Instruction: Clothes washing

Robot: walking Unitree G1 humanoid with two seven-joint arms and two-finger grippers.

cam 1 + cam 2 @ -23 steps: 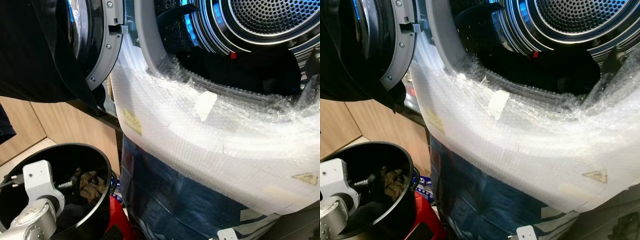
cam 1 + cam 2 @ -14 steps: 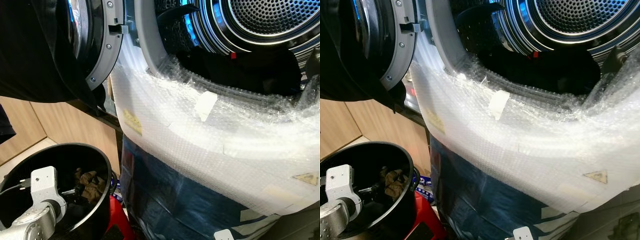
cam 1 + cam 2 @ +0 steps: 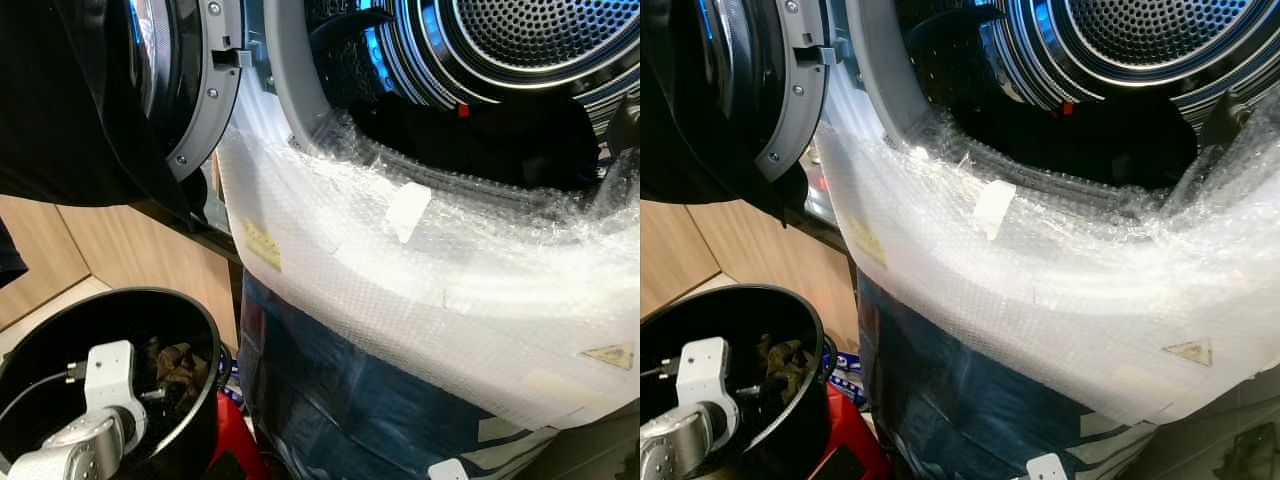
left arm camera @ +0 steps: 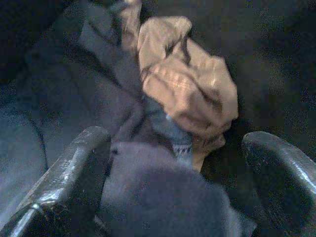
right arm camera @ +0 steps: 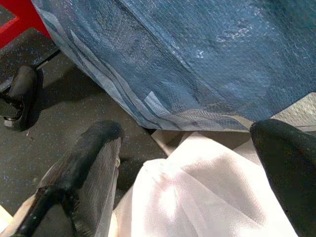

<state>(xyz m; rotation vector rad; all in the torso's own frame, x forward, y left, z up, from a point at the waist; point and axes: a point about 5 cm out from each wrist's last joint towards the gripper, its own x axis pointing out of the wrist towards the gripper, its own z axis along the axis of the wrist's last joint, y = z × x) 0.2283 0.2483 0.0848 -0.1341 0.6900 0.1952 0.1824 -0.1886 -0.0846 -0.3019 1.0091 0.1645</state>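
Left wrist view: tan garment [image 4: 185, 89] lies just beyond open left hand [image 4: 182, 163].

The 2 head views were bright and mostly sharp, with strong glare whitening the bubble wrap [image 3: 440, 290] across the washer's front and blue-white highlights ringing the steel drum [image 3: 520, 40], while the open door [image 3: 120, 90] and the black bucket [image 3: 190, 400] fell into deep shadow. The left wrist view was very dim, grainy and soft, with tan and blue-grey cloths catching some light between the blurred, out-of-focus left gripper [image 4: 182, 168] fingers. The right wrist view was evenly lit, though the white cloth [image 5: 207, 197] was overexposed and the near right gripper [image 5: 192, 163] fingers were out of focus.
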